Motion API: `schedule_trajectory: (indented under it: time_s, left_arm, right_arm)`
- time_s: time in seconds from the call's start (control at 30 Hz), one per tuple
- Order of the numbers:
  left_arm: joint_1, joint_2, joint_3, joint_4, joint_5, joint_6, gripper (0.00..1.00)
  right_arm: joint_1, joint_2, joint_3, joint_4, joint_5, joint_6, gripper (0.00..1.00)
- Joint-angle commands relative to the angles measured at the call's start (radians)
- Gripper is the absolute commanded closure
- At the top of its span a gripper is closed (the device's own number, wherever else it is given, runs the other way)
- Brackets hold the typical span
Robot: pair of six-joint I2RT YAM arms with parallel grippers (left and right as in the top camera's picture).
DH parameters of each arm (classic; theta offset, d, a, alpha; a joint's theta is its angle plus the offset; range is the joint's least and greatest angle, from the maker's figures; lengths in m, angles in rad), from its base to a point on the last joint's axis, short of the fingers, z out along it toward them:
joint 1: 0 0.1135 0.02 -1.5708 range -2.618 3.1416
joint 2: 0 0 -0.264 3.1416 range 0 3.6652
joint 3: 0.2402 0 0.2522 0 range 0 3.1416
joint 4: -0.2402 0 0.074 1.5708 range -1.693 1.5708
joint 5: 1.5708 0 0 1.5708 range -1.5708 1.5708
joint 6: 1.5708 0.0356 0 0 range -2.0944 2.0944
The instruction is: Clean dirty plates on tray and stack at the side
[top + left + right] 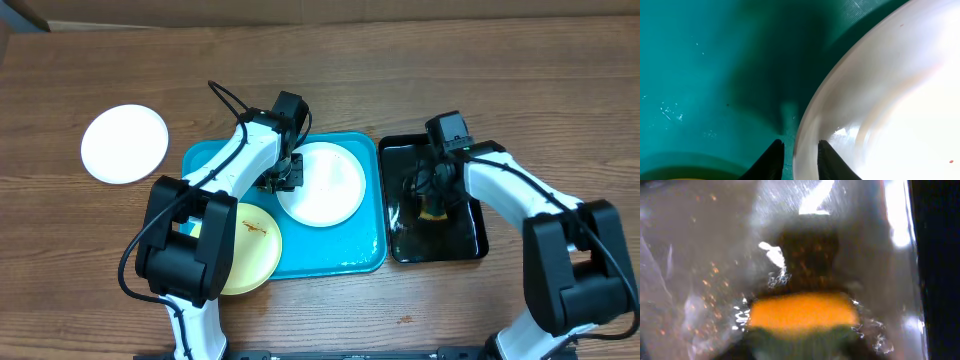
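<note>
The wooden table (400,80) fills your overhead view. In its middle lies the tray (330,252), and just beside it, on its right, stands the black tray (466,236), which is narrower and has shiny liquid in it.

You have three plates. The white plate (325,185) lies flat in the right half of the tray. The yellow plate (255,248) sits at the tray's near left corner and hangs a little over the edge; it has a thin brown smear near its middle, and part of it is hidden under your left arm. The third plate (124,144), also white, lies alone on the table, well apart to the left of the tray.

The sponge (800,312) is in the black tray, wet, with an orange body and a dark layer along one side.

Your left gripper (800,143) is low at the left rim of the white plate. One finger stands on the tray side and the other inside the plate, with the rim between them; the gap is narrow and it does not grip that rim yet.

Your right gripper (432,196) is down in the black tray, right over the sponge. Its fingers do not show clearly, but it is part open; you cannot tell whether it is holding the sponge.
</note>
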Motion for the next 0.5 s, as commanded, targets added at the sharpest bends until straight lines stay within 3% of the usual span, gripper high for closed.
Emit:
schedule_trajectory:
  time_s: [0.0, 0.07, 0.1, 0.13, 0.17, 0.23, 0.37, 0.47]
  left_arm:
    - [-0.002, -0.006, -0.008, 0.004, 0.002, 0.008, 0.76]
    - [-0.002, -0.006, -0.008, 0.003, 0.002, 0.008, 0.76]
    - [-0.002, -0.006, -0.008, 0.003, 0.002, 0.008, 0.76]
    - [-0.002, -0.006, -0.008, 0.003, 0.002, 0.008, 0.76]
    - [-0.002, -0.006, -0.008, 0.003, 0.002, 0.008, 0.76]
    - [-0.002, -0.006, -0.008, 0.003, 0.002, 0.008, 0.76]
    - [-0.002, -0.006, -0.008, 0.004, 0.002, 0.008, 0.75]
    - [-0.002, -0.006, -0.008, 0.007, 0.002, 0.008, 0.76]
  right_arm:
    - [0.002, 0.019, -0.002, 0.015, 0.003, 0.000, 0.96]
    - [0.002, 0.019, 0.004, 0.012, 0.003, 0.000, 0.96]
    - [0.002, 0.019, 0.004, 0.010, 0.003, 0.000, 0.85]
    - [0.002, 0.019, 0.005, 0.003, 0.002, 0.000, 0.59]
    - [0.002, 0.019, 0.009, -0.013, -0.001, 0.000, 0.46]
    - [0.002, 0.019, 0.014, -0.051, -0.005, 0.000, 0.41]
    - [0.002, 0.020, 0.013, -0.124, -0.051, 0.008, 0.47]
    - [0.003, 0.020, 0.002, -0.109, -0.048, 0.007, 0.90]
